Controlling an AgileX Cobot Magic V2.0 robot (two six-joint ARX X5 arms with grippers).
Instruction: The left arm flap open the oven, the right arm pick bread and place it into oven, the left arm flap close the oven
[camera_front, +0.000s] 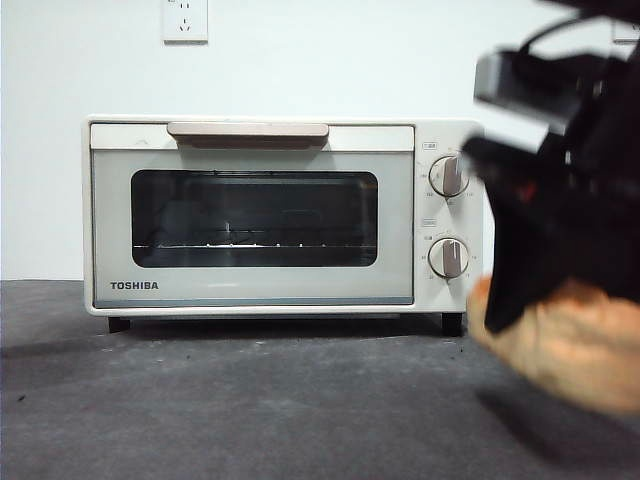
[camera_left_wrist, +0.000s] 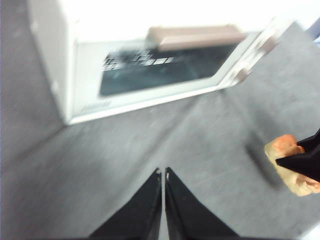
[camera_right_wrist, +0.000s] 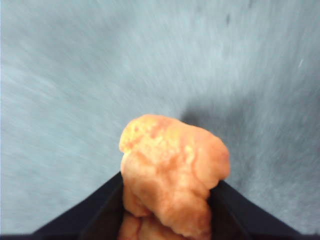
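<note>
Bread (camera_front: 575, 345) hangs above grey felt tabletop (camera_front: 250, 410); white wall (camera_front: 350, 60) behind.

Table (camera_front: 250, 410): dark grey, felt-like covering, plain, with a few faint specks. Standing directly on it: one oven (camera_front: 270, 215), cream-white, set toward the back against a white wall, resting on short black feet (two show in the front view), door shut. A soft shadow falls on the covering at the right of the front view.
</note>
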